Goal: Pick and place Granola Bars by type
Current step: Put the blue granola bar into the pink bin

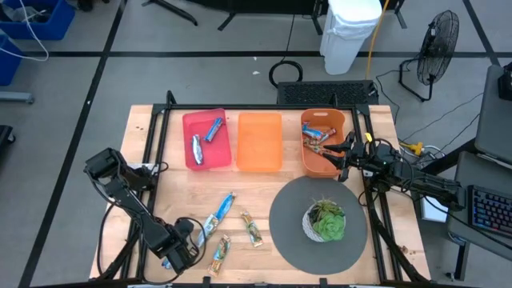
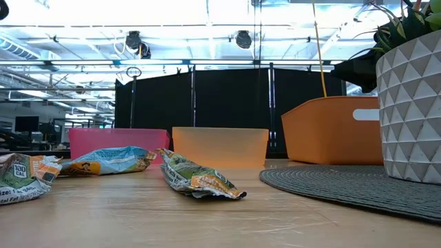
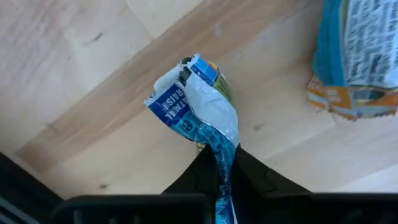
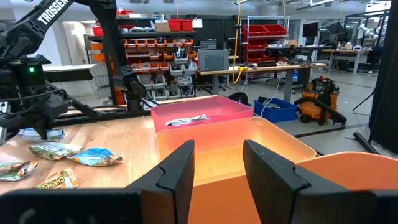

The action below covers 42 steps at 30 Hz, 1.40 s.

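Observation:
My left gripper (image 1: 172, 254) stands near the table's front left corner, pointing down, shut on a blue-and-white granola bar (image 3: 194, 107). Loose on the wood lie a blue bar (image 1: 218, 216), a green one (image 1: 253, 230) and a gold-brown one (image 1: 220, 254). The pink bin (image 1: 189, 122) holds two blue bars (image 1: 205, 140), and the dark orange bin (image 1: 336, 120) holds several bars (image 1: 318, 138). My right gripper (image 4: 217, 168) hangs open and level over the dark orange bin, touching nothing. My left gripper pinches the blue-and-white bar's wrapper (image 3: 222, 155) between its two fingers, coming from above and pointing down. The wrapper is flattened thin where the fingers meet it, and its crumpled far part sticks out beyond the fingertips. Whether the bar is clear of the table I cannot tell.
A light orange bin (image 1: 260, 120) stands between the pink and dark orange ones. A potted plant (image 1: 326, 220) in a white pot rests on a round grey mat (image 1: 288, 208) at the front right. Black frame rails run along the table's left and right sides.

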Tool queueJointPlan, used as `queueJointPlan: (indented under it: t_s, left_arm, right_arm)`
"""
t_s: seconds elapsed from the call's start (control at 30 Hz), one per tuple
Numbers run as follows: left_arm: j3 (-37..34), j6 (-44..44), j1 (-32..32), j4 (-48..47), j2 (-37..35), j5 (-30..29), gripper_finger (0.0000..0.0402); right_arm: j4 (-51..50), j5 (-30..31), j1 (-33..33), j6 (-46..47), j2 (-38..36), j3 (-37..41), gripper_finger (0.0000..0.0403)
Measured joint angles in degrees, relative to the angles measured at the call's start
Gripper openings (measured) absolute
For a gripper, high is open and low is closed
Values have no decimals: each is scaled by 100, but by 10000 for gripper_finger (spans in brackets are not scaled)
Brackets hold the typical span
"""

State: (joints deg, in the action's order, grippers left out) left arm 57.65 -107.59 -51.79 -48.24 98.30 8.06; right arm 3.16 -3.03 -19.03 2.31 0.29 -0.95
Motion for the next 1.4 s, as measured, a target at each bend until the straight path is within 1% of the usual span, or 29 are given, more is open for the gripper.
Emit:
queueJointPlan:
  t_s: [0.13,0.73,1.1,1.2,1.3,1.4]
  left_arm:
    - [0,59,13,24,0,-18,17]
    - [9,61,13,183,-2,-16,17]
    - [9,63,13,181,-4,-12,15]
    - [11,184,31,44,-8,-32,16]
    - [17,453,81,-316,-47,-333,13]
    - [109,795,124,-623,-286,-880,13]
  right_arm:
    - [0,0,-1,1,0,0,128]
    - [0,0,0,0,-1,0,128]
    - [0,0,-2,1,-1,1,128]
    - [0,0,0,1,-2,1,128]
    - [0,0,0,1,0,0,128]
    - [0,0,0,0,0,1,128]
